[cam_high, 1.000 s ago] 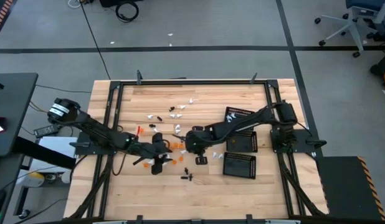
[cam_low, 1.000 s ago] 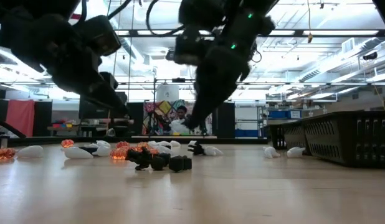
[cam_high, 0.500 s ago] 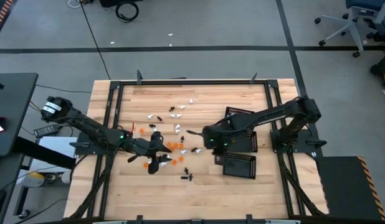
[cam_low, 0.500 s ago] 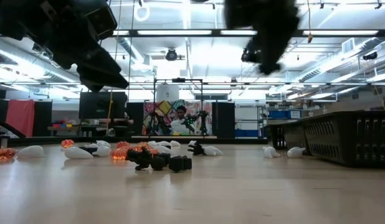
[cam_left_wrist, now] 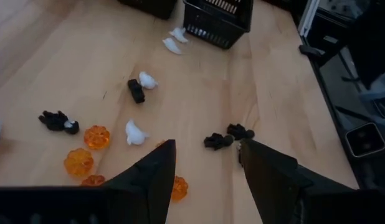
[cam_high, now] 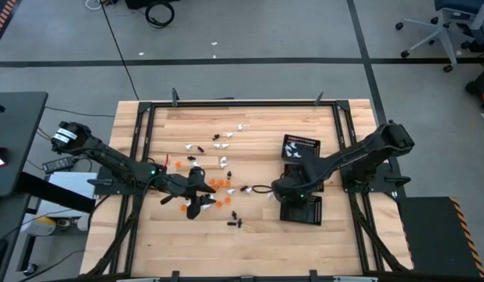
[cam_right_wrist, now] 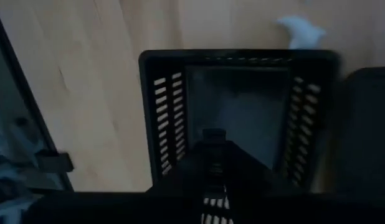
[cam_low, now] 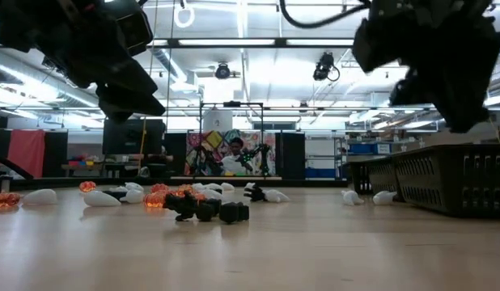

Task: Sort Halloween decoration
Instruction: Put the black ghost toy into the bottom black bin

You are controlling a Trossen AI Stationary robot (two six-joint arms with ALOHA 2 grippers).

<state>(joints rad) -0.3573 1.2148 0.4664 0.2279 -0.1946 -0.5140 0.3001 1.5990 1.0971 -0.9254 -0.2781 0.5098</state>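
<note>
The Halloween decoration [cam_high: 218, 184] lies scattered mid-table as tiny white, orange and black pieces. The left wrist view shows orange pumpkins [cam_left_wrist: 96, 137], white ghosts [cam_left_wrist: 135, 132] and black bits [cam_left_wrist: 217, 140] resting on the wood. My left gripper [cam_high: 196, 196] hangs open above the orange pieces [cam_left_wrist: 205, 168], with nothing between its fingers. My right gripper [cam_high: 287, 197] hovers over the near black mesh tray [cam_high: 303, 210], its fingers [cam_right_wrist: 212, 149] closed on a small dark piece. My right gripper pinches a small dark piece [cam_right_wrist: 212, 133] between the free ends of its two fingers. The fingers come from above and point steeply down. The piece is lifted clear and hangs over the inside of the near tray [cam_right_wrist: 236, 93]. The blurred view does not show its shape.
Three black mesh trays stand in a row on the right. The far one [cam_high: 300, 147] holds white pieces, and my right arm partly covers the middle one [cam_high: 308, 177]. A white piece [cam_right_wrist: 301, 30] lies on the wood beside the near tray. Bare wood lies along the near edge.
My right gripper has risen from the scattered pieces and swung toward the table's right edge, ending over the near tray. It has tipped to point more steeply down. My left gripper rose a little at first and then kept still, staying open.
</note>
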